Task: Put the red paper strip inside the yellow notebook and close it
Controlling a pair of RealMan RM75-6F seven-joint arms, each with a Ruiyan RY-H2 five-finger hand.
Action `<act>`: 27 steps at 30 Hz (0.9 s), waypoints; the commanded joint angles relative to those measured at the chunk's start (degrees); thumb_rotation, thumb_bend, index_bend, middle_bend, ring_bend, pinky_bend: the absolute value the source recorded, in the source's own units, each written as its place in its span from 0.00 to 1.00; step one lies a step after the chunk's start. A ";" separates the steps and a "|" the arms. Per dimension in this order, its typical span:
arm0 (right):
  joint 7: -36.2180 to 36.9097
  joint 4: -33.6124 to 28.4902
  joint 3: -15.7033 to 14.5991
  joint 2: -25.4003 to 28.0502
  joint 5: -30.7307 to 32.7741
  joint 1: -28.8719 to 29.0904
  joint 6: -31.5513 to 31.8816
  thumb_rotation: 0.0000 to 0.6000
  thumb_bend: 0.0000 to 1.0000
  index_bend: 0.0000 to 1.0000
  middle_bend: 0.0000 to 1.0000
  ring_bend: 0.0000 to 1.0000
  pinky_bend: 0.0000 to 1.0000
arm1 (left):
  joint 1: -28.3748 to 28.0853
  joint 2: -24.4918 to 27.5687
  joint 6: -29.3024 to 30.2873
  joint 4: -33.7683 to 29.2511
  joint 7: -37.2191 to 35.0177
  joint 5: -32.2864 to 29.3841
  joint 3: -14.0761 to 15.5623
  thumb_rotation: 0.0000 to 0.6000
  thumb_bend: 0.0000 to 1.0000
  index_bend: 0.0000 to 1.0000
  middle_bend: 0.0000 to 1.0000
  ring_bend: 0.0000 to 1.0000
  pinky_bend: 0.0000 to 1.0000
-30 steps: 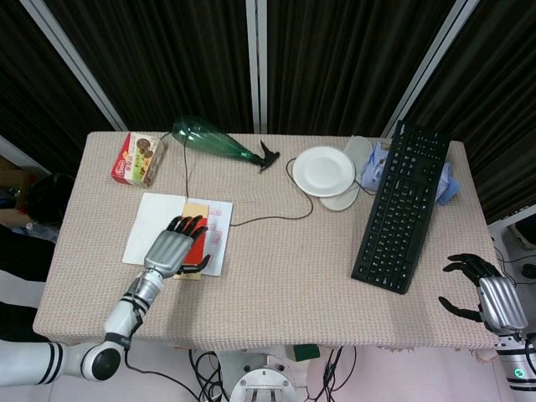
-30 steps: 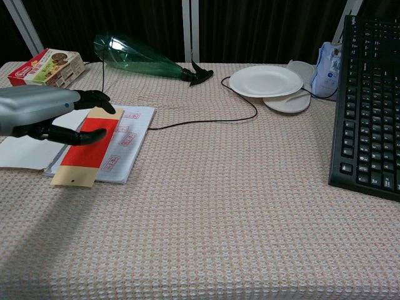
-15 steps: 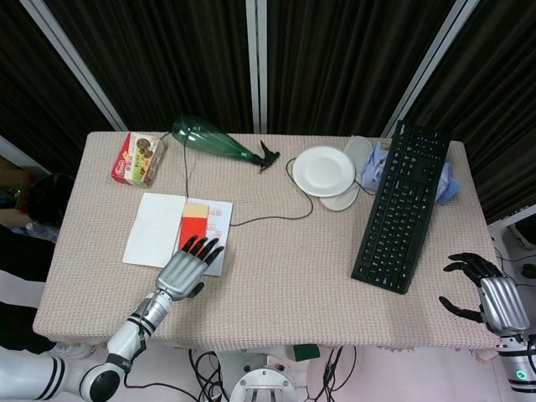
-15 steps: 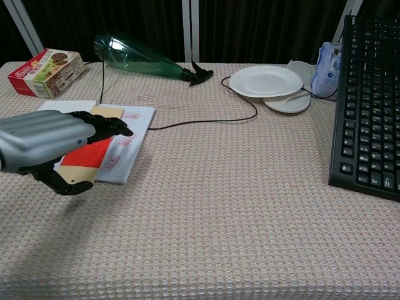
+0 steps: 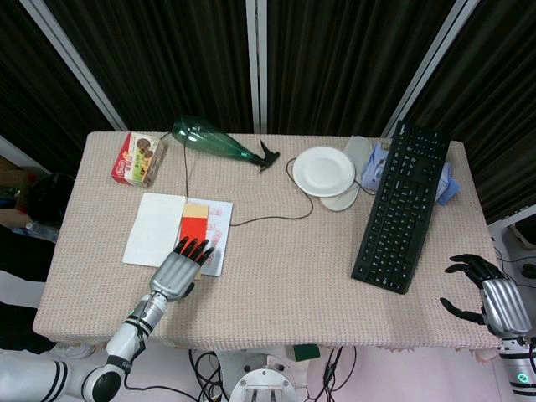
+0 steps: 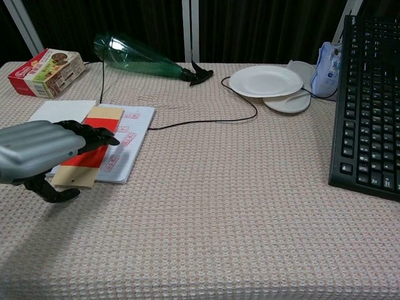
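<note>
The notebook (image 5: 155, 228) lies open at the table's left, white pages up. Along its right page (image 6: 128, 142) lies the red paper strip (image 5: 193, 228), which has tan ends (image 6: 107, 113). My left hand (image 5: 176, 270) hovers at the strip's near end with fingers stretched out and apart, fingertips (image 6: 103, 136) over the red part, holding nothing. Whether it touches the strip cannot be told. In the chest view this left hand (image 6: 40, 153) hides part of the strip's red middle. My right hand (image 5: 490, 297) hangs off the table's front right corner, fingers apart and empty.
A biscuit box (image 5: 138, 157) and a lying green bottle (image 5: 213, 141) sit at the back left. A black cable (image 5: 268, 219) runs from the notebook toward a white plate (image 5: 323, 171). A black keyboard (image 5: 402, 205) lies slanted at the right, with a blue-white pack (image 6: 326, 67) behind it.
My left hand has drawn back from on top of the strip toward the table's front edge. The strip stays lying on the notebook page. My right hand has hardly moved.
</note>
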 commanded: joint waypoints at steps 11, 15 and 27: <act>-0.03 -0.14 -0.19 0.08 0.01 -0.38 0.38 1.00 0.12 0.41 0.24 0.19 0.26 | -0.55 1.03 -2.66 1.62 -0.38 -4.46 -2.21 1.00 0.31 0.00 0.00 0.00 0.06; 0.00 -0.15 -0.20 0.04 0.03 -0.35 0.27 1.00 0.12 0.41 0.24 0.19 0.27 | -0.68 1.77 -3.30 1.38 -0.87 -5.35 -2.52 1.00 0.31 0.00 0.00 0.00 0.06; 0.00 0.01 -0.18 -0.04 0.28 -0.40 0.08 1.00 0.12 0.41 0.24 0.19 0.27 | -1.78 2.55 -5.72 2.17 -2.71 -8.93 -4.13 1.00 0.30 0.00 0.00 0.00 0.06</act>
